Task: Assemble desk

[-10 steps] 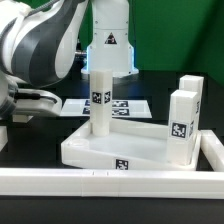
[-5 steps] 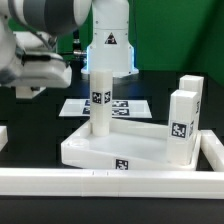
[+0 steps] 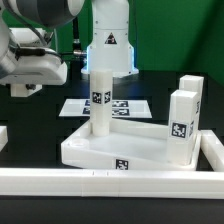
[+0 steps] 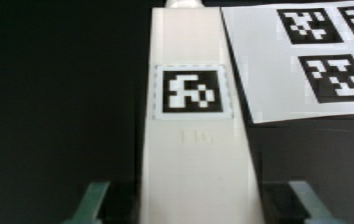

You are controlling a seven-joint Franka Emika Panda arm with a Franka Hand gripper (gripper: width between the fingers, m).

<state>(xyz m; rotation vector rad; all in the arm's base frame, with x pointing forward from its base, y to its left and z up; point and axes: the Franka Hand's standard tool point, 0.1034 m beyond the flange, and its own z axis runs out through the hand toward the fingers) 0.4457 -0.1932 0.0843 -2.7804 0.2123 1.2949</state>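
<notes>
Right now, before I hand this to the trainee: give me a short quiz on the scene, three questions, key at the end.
1. True or false: one white square-section plastic leg block stands upright on the white rectangular tray-like plastic desk top.
2. How many other white leg blocks stand at the exterior view's right? A one, B two, C four.
3. In the wrist view, are the jaws open, or shut on a leg block?

Key: 1 true. 2 B. 3 shut on the block.
</notes>
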